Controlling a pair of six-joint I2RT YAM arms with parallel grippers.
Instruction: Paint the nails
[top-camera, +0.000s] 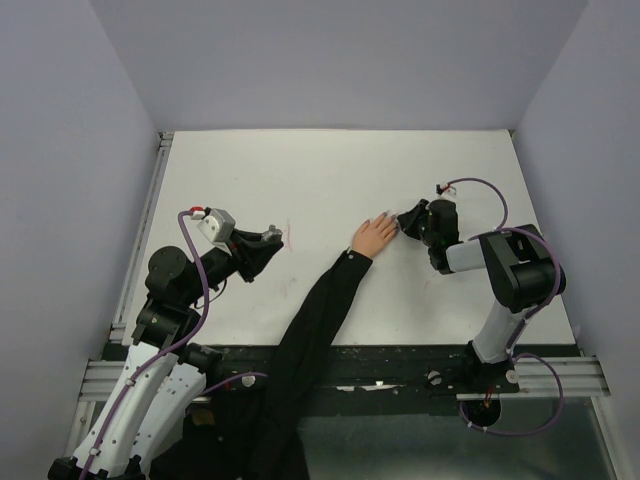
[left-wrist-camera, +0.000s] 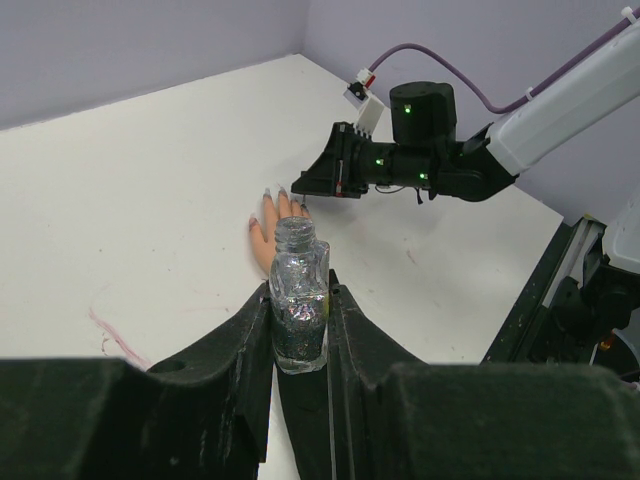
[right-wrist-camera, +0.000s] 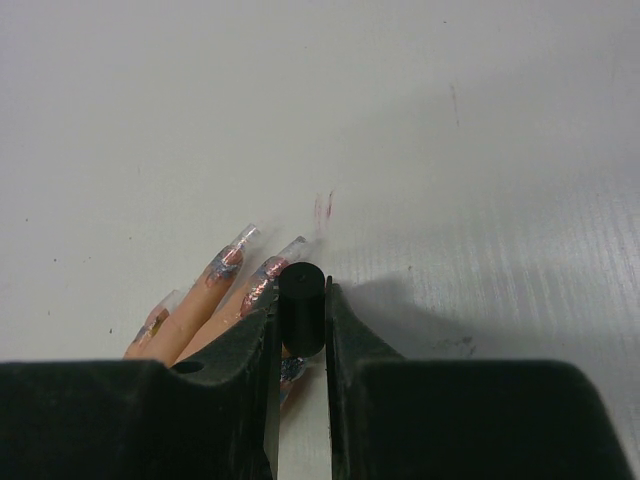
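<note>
The pale peach fake hand (top-camera: 373, 237) lies mid-table, its long black sleeve (top-camera: 315, 325) running down over the near edge. Its long nails (right-wrist-camera: 238, 245) are clear-tipped with glittery purple-pink patches. My right gripper (right-wrist-camera: 301, 300) is shut on a black cylindrical cap (right-wrist-camera: 301, 310), held right over the fingertips, with one glittery nail (right-wrist-camera: 291, 369) just beneath it. In the top view the right gripper (top-camera: 405, 222) touches the fingertips. My left gripper (left-wrist-camera: 300, 312) is shut on a small open glitter polish bottle (left-wrist-camera: 298, 295), held upright to the left of the hand (left-wrist-camera: 268, 228).
Faint pink smears mark the white table (top-camera: 290, 232), one beside the nails (right-wrist-camera: 323, 208) and one near the left gripper (left-wrist-camera: 115, 335). Grey walls enclose the table on three sides. The right arm (left-wrist-camera: 440, 165) reaches in from the right.
</note>
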